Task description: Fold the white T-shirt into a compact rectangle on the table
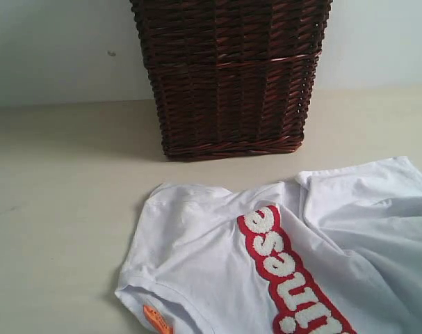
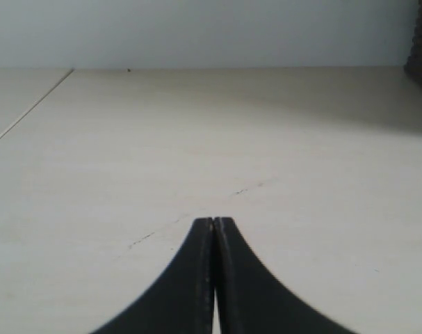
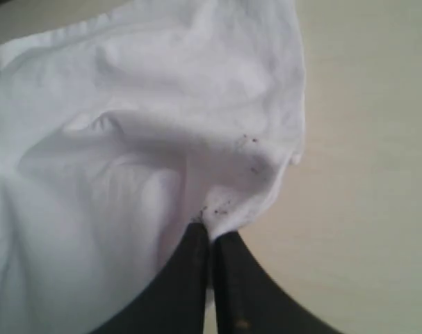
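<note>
We see the white T-shirt [image 1: 197, 257] lying on the table [image 1: 58, 209] in the lower right of the exterior view, where it runs off the bottom and right borders. Its left edge has a sleeve opening and a small orange tag [image 1: 157, 320], and it faces a wide bare stretch of table. A band of fuzzy white letters outlined in red [image 1: 288, 275] crosses the chest on a slant. The upper edge of the shirt is wrinkled, with one flap folded over near the right. Behind the shirt, beyond a strip of bare table, a dark brown wicker basket [image 1: 231, 76] stands against a pale wall [image 1: 51, 42].

In the left wrist view, the left gripper [image 2: 215, 223] hangs over bare table. Its two dark fingers are pressed together with nothing between them. Open surface runs ahead of it as far as the wall, and a sliver of the basket shows at the border of that view.

In the right wrist view, the right gripper [image 3: 212, 236] has its fingers closed, with the edge of the shirt pinched at their tips. The cloth gathers into soft folds from that point and carries a few tiny dark specks. Bare table lies just beside the gripped edge.
</note>
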